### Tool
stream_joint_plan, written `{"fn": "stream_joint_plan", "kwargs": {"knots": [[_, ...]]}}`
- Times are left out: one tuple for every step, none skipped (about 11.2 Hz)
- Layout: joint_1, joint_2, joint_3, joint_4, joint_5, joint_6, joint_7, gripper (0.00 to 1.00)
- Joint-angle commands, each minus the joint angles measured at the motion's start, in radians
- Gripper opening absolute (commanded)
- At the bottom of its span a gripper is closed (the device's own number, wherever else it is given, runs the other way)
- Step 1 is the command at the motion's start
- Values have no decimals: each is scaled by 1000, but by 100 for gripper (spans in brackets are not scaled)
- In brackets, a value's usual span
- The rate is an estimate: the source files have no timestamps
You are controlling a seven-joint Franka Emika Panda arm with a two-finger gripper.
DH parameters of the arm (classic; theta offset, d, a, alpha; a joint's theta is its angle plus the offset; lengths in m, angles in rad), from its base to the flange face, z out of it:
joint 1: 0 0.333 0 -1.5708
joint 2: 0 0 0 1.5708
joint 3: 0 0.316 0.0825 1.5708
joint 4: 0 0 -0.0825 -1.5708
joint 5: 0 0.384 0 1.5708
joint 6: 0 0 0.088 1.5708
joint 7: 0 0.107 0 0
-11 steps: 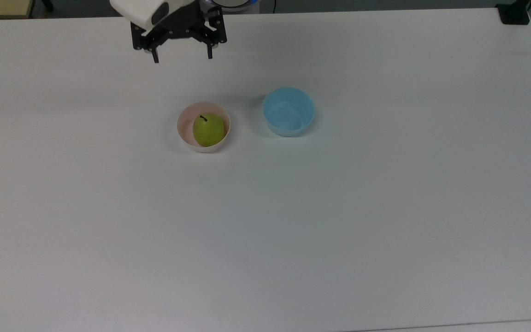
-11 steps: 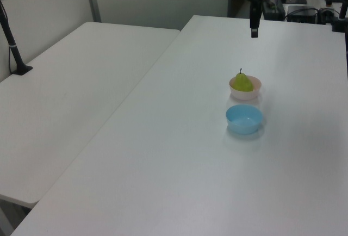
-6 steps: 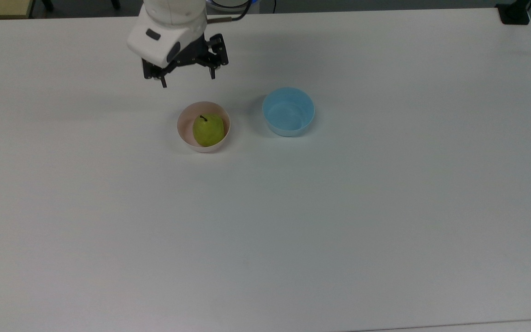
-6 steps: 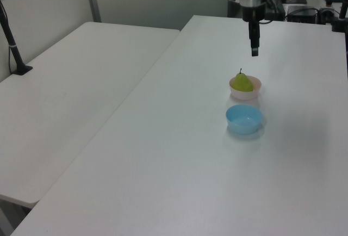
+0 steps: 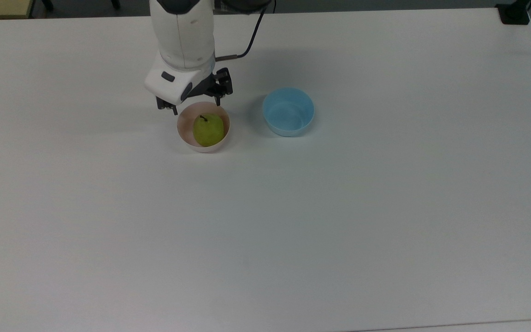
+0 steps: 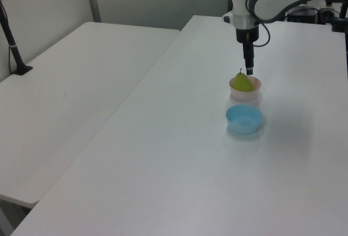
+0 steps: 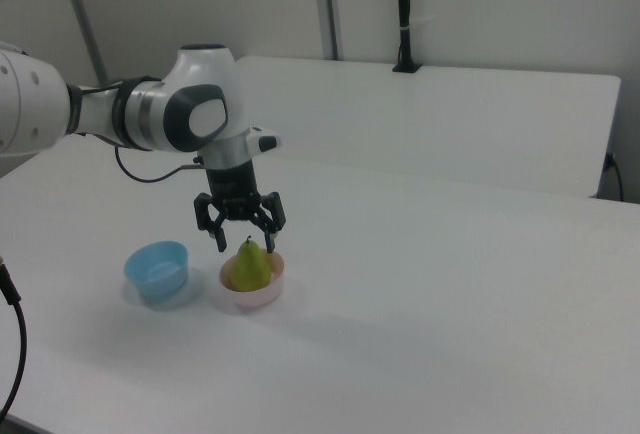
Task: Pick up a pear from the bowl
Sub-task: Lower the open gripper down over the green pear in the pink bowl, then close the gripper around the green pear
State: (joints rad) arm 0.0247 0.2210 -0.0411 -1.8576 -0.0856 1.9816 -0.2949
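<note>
The claw (image 7: 246,245) hangs with its two black fingers (image 7: 219,237) spread wide and pointing down, holding nothing. In the right view the fingertips sit level with the top of the pear (image 7: 251,264), one on each side of the stem, with a gap on both sides; they seem just short of touching the fruit, though the angle makes this hard to judge.

The pear stands upright, directly below the claw, inside the pale pink bowl (image 7: 244,299). In the top view the claw (image 5: 195,106) lies over the far rim of the bowl (image 5: 183,133), and the pear (image 5: 209,129) is just beyond the fingertips toward the top view's bottom. In the left view the claw (image 6: 249,70) appears as one dark vertical bar ending right at the stem of the pear (image 6: 242,82), with the bowl (image 6: 245,93) beneath it.

A light blue bowl (image 5: 288,112) stands near the claw, to the top view's right of it and to the right view's left, apart from the pink bowl. Both bowls rest on the white worktop (image 5: 293,221). The arm's white wrist (image 5: 182,46) rises straight behind the claw, with a black cable (image 5: 251,32) looping off it.
</note>
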Motion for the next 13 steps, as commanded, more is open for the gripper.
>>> {"fn": "stream_joint_plan", "kwargs": {"knots": [[12, 9, -3, -54, -11, 75, -21, 95], [12, 18, 0, -63, -11, 94, -21, 95], [27, 26, 0, -71, -14, 115, -20, 94], [31, 37, 0, -75, -14, 137, -18, 94], [34, 53, 0, -75, -14, 152, -15, 94], [34, 63, 0, -75, -16, 164, -13, 92], [34, 64, 0, -75, -17, 169, -12, 90], [32, 67, 0, -75, -19, 171, -13, 88], [31, 74, 0, -74, -25, 171, -17, 84], [31, 77, 0, -74, -32, 172, -17, 80], [31, 77, 0, -74, -34, 172, -17, 69], [31, 77, 0, -74, -34, 171, -17, 55], [31, 75, 0, -72, -34, 171, -17, 42]]}}
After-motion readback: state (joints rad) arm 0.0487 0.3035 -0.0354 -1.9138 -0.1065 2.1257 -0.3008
